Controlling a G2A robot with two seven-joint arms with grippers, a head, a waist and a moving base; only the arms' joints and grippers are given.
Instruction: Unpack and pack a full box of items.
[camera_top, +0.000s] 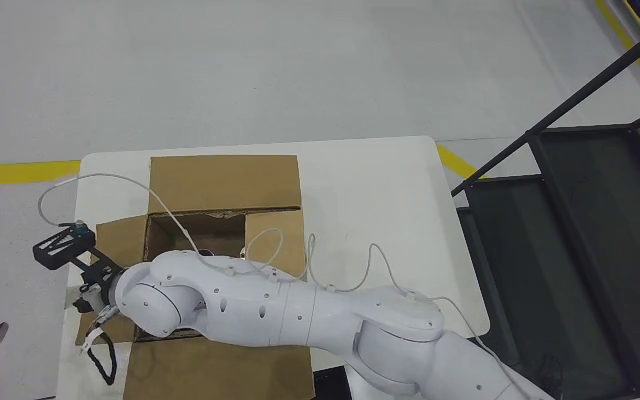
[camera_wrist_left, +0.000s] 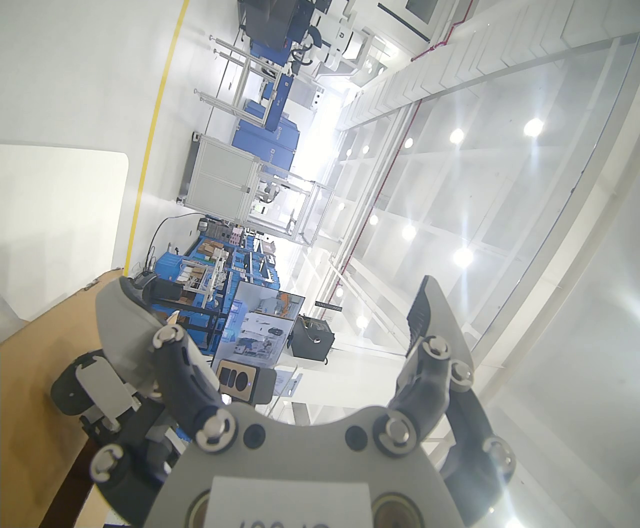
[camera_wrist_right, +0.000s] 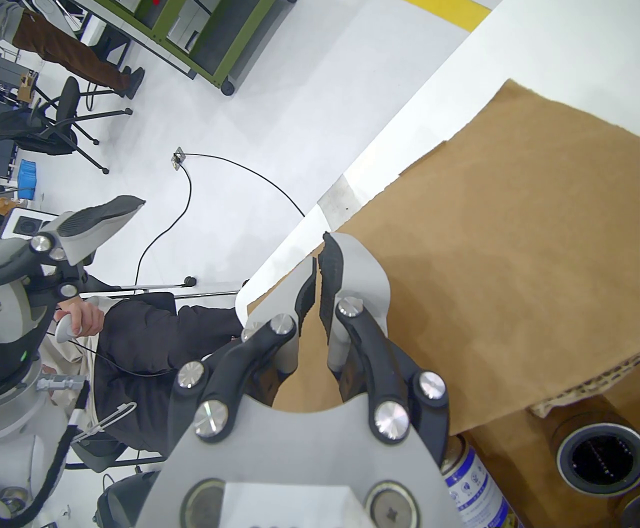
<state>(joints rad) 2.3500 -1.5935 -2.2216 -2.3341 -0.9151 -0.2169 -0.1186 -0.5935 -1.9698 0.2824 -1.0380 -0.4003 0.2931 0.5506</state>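
Two grippers sit at the left side of the open cardboard box (camera_top: 225, 180), which stands on the white table (camera_top: 370, 190) with its flaps spread outward. The right gripper (camera_wrist_right: 318, 272) has its fingers drawn almost together, with a thin slit between the black pads and nothing visibly caught in it. Its tips lie over the edge of the box's side flap (camera_wrist_right: 500, 250), near the table's rim; whether they touch the card cannot be told. The left gripper (camera_wrist_left: 275, 300) is spread wide, holds nothing, and points out across the room. A strip of brown card lies just beside one of its fingers and is cut off by the frame. A small black-and-white part over that card is too partial to identify. In the right wrist view one left finger (camera_wrist_right: 95, 215) shows off the table's side, the rest cut off.

Most of the box's inside is hidden. In the top view an arm (camera_top: 300, 315) lies across the opening, leaving a dark patch of interior where no item can be made out. Past the flap in the right wrist view, a can (camera_wrist_right: 472, 482) with a blue-and-white label and a cylinder with a dark round end are inside the box. Both are cut off by the frame, and the gripper's body covers part of the can.
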